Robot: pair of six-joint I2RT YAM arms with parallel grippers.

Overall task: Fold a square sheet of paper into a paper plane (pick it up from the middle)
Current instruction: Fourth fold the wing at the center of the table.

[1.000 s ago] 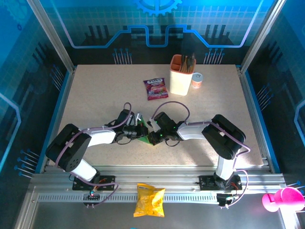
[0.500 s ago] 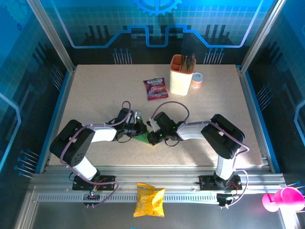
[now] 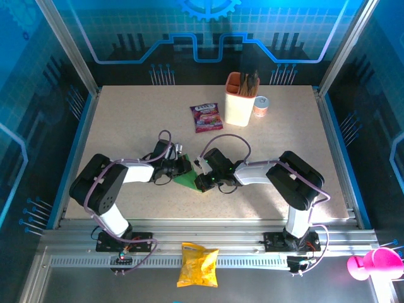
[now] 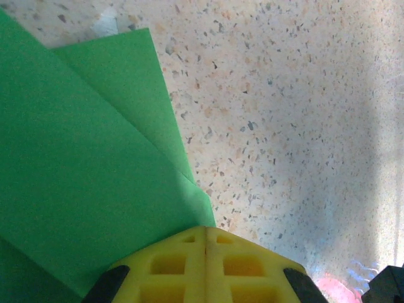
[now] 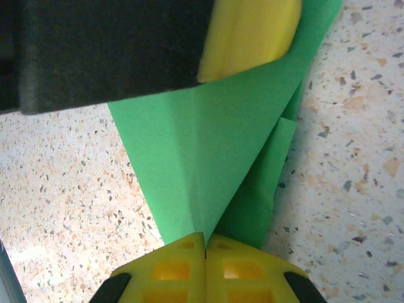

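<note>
The green paper (image 5: 208,145), folded in overlapping layers, lies on the speckled worktop (image 3: 126,132) at the near middle, between the two arms. The right pincer (image 5: 205,243) has its yellow fingers pressed together. The crease of the paper runs up into the seam between them, so it is clamped on the paper. The left pincer (image 4: 205,237) is also together. Its tips sit over the edge of the paper, but I cannot tell if paper is caught between them. Further back are a purple sachet (image 3: 206,117) and a cream holder (image 3: 238,104), well apart from the paper.
</note>
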